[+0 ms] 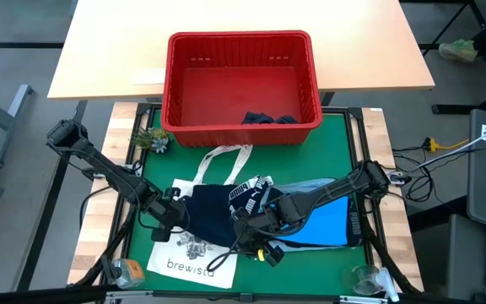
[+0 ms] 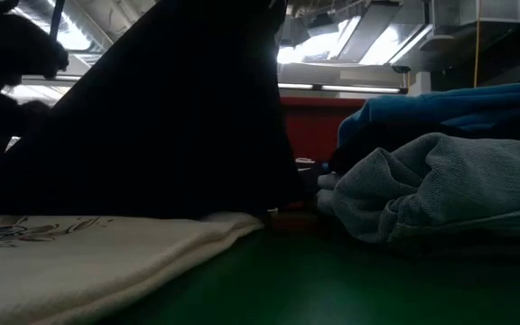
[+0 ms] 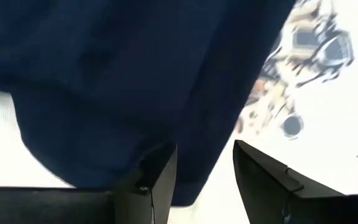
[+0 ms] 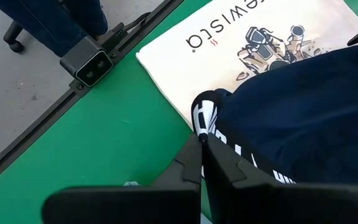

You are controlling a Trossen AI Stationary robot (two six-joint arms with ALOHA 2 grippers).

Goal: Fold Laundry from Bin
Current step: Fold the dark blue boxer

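Observation:
A dark navy garment lies over the white tote bag on the green mat. My right gripper is shut on its edge. In the low view the garment rises like a tent. My left gripper is open at the garment's left side, its fingers standing over the navy hem. A bright blue garment and a light denim one lie heaped on the right. The red bin stands at the far side with another dark garment inside. My left gripper: I cannot tell whether its fingers touch the navy hem beneath them. My right gripper pinches the garment's black-and-white patterned band between its two shut fingers. The fingers slant down from the table's right side. The cloth is drawn up at that point, and its lower part rests on the tote bag.
A small green plant sits by the bin's near left corner. A clear glass and a small round object stand at the near corners. A camera block is on the near edge, with a person's legs beyond it.

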